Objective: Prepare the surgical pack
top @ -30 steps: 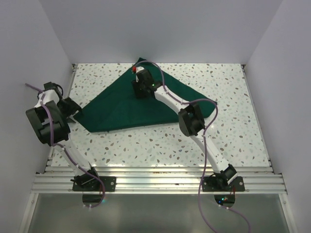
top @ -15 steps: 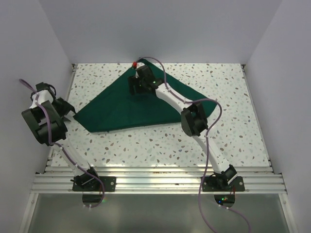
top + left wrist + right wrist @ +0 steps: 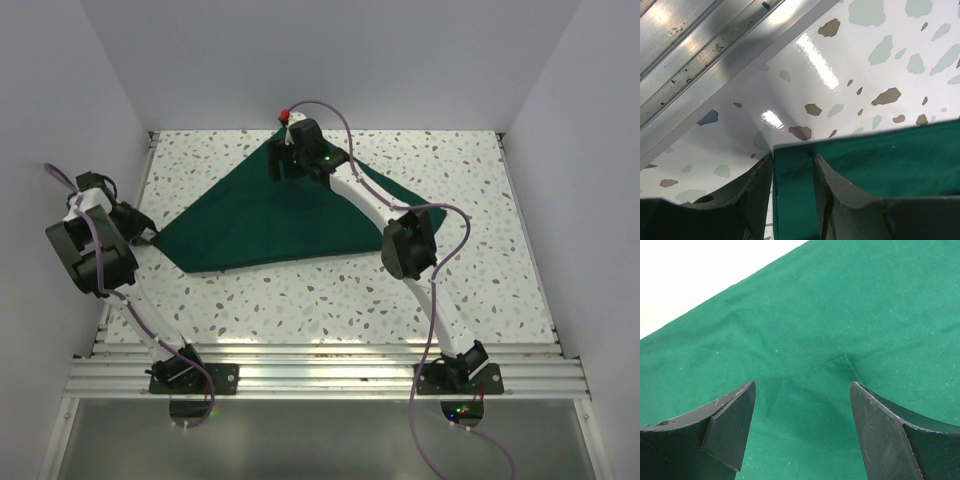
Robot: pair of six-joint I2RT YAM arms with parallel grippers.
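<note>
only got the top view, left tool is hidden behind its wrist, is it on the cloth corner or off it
observer: The left tool straddles the corner of the green cloth, one finger each side.
operator: gripped yet
observer: Not visibly; the fingers stand apart and the corner lies flat on the table.
operator: and the right one
observer: The right tool hangs wide open above the cloth, empty, a small fold edge between its fingers.

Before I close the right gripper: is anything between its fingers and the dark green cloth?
Nothing visible. The right gripper hangs open well above the dark green cloth, and only bare fabric with a faint fold edge shows between its fingers.
</note>
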